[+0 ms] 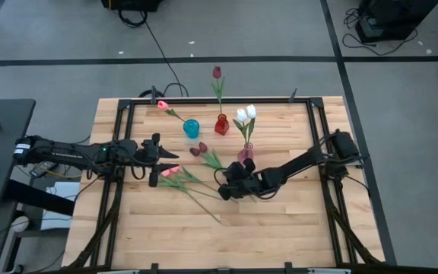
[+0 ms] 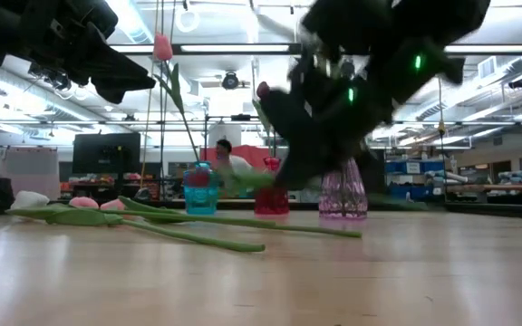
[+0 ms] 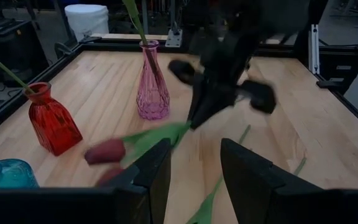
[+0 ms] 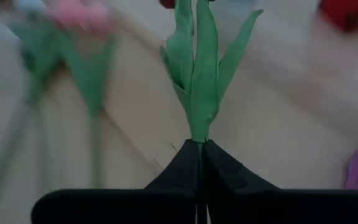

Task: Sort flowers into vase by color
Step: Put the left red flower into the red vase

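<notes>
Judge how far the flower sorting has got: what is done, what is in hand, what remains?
Done: one pink tulip in the blue vase, one dark red in the red vase, two white in the pink vase. In hand: the right gripper is shut on a dark red tulip. Left: pink tulips lying on the table.

Left gripper (image 3: 194, 171): own two dark fingers (image 3: 157, 168) apart, nothing between them, hovering over the wooden bench (image 3: 303, 124). Ahead, the right gripper (image 3: 197, 118) comes down from above, motion-blurred, pinched onto the green stem and leaves of a dark red tulip (image 3: 104, 151); its head hangs low near the bench, stem slanting up to the fingers. A second dark red head (image 3: 107, 177) lies just beside it, partly hidden by the left finger. Pink vase (image 3: 153, 84) stands upright behind, a green stem rising out of it. Red vase (image 3: 51, 121) off to the side, also with a stem in it. Blue vase (image 3: 5, 174) at the frame edge, only its top showing. Another green stem (image 3: 213, 199) lies on the bench between the fingers. White bucket (image 3: 92, 18) beyond the bench's black frame rail.
</notes>
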Motion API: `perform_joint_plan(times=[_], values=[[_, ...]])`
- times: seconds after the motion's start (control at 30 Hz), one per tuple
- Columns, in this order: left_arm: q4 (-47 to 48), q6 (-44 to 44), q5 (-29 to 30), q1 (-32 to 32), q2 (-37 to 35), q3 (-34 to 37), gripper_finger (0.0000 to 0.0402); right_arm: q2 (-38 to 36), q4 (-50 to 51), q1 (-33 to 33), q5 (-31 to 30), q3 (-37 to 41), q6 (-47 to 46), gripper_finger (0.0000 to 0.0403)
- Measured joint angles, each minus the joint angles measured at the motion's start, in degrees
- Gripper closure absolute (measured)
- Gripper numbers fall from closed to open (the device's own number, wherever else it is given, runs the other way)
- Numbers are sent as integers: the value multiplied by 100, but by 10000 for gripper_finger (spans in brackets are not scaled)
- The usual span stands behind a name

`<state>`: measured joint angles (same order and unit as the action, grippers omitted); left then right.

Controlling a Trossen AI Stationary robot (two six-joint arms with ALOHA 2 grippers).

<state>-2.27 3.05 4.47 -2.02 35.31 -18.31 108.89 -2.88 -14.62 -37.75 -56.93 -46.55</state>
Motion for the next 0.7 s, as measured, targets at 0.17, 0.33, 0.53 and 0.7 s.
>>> perform_joint_plan(times=[0.17, 0.33, 0.53, 0.7], values=[[-42, 28, 0, 0, 1, 0, 255, -533, -386, -254, -802, -28, 715, 392], [-338, 252, -95, 0, 86, 0, 255, -797, -1604, -536, -1573, -30, 1932, 392], [-1363, 622, -721, -152, 678, 2, 255, -655, -3852, -622, -1426, -35, 3818, 392], [-2513, 647, -828, -526, 1662, 1, 255, -585, -4789, -445, -756, -35, 4394, 392]])
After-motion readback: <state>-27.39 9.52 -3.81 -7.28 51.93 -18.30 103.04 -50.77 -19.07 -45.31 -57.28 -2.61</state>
